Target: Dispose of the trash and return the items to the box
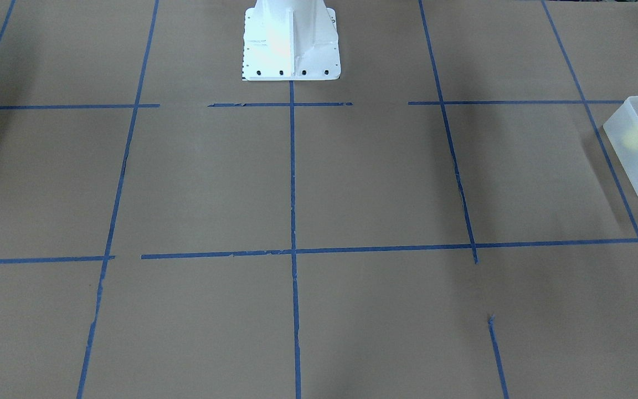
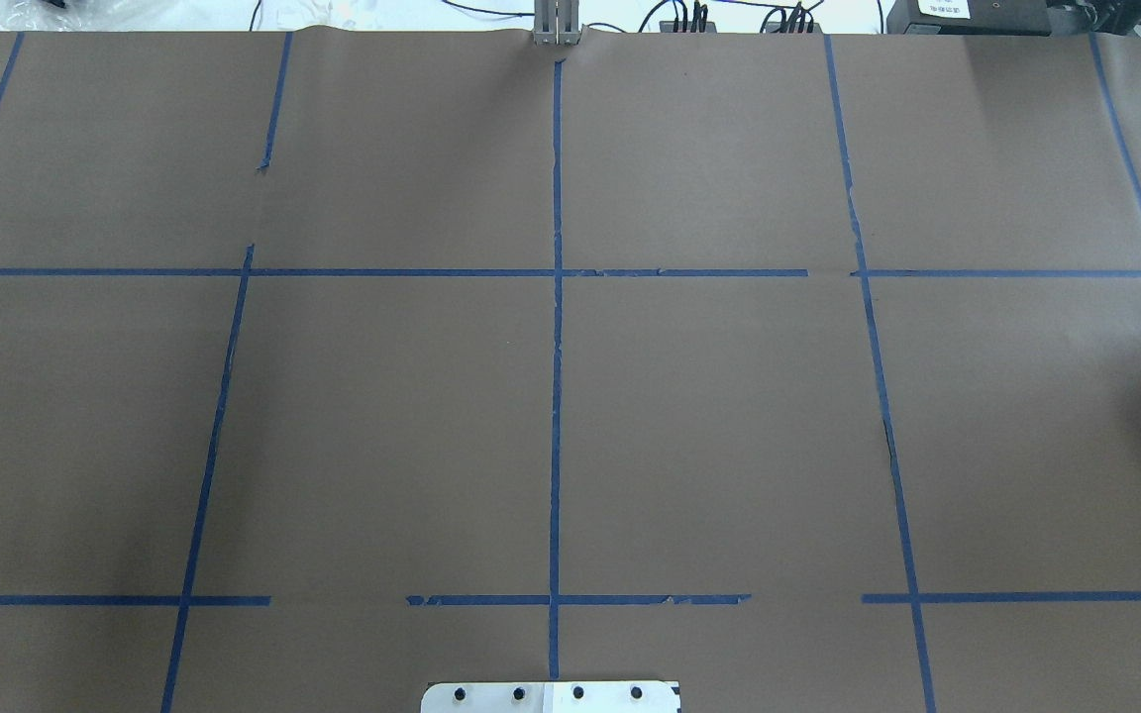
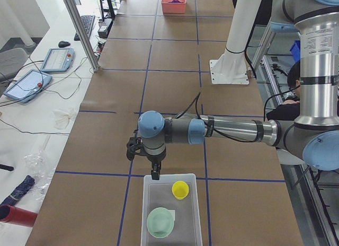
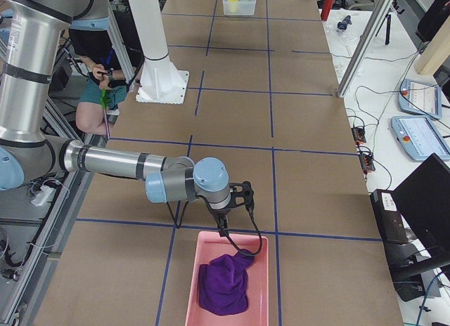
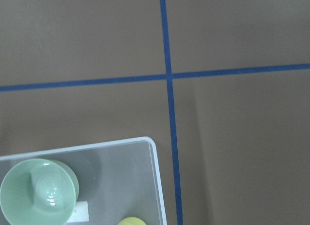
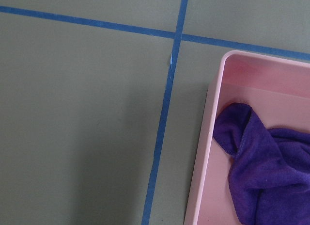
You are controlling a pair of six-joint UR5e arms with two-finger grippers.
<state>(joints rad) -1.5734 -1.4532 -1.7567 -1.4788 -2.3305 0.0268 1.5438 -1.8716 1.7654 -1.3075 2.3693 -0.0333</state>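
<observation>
The box (image 3: 188,225) sits at the left arm's end of the table (image 2: 729,446), its long axis running along the table's length. The left wrist view shows its corner turned a little against the blue tape (image 2: 556,396). Inside it are the cup (image 3: 180,189), towards the table's middle, and the bowl (image 3: 160,223), towards the table's end, near each other but apart. The bowl lies mouth up, and the wrist view looks straight down into it, with a small white label (image 5: 80,211) beside it. The left side view shows the cup's open mouth from above. The front view catches only a corner of the box at its edge, and there the cup looks leaned over; I cannot tell whether it is truly tilted. The left gripper (image 3: 154,174) points straight down, hanging just over the box's end wall nearest the middle of the table. At the far end, the right gripper (image 4: 225,229) hangs the same way over the rim of a pink bin (image 4: 259,291) that holds a crumpled purple cloth (image 4: 225,287). Only the side views show either tool, so I cannot tell whether their fingers are spread or pressed together. The overhead view takes in the papered table, the tape and the edge of the base plate (image 2: 551,697).
</observation>
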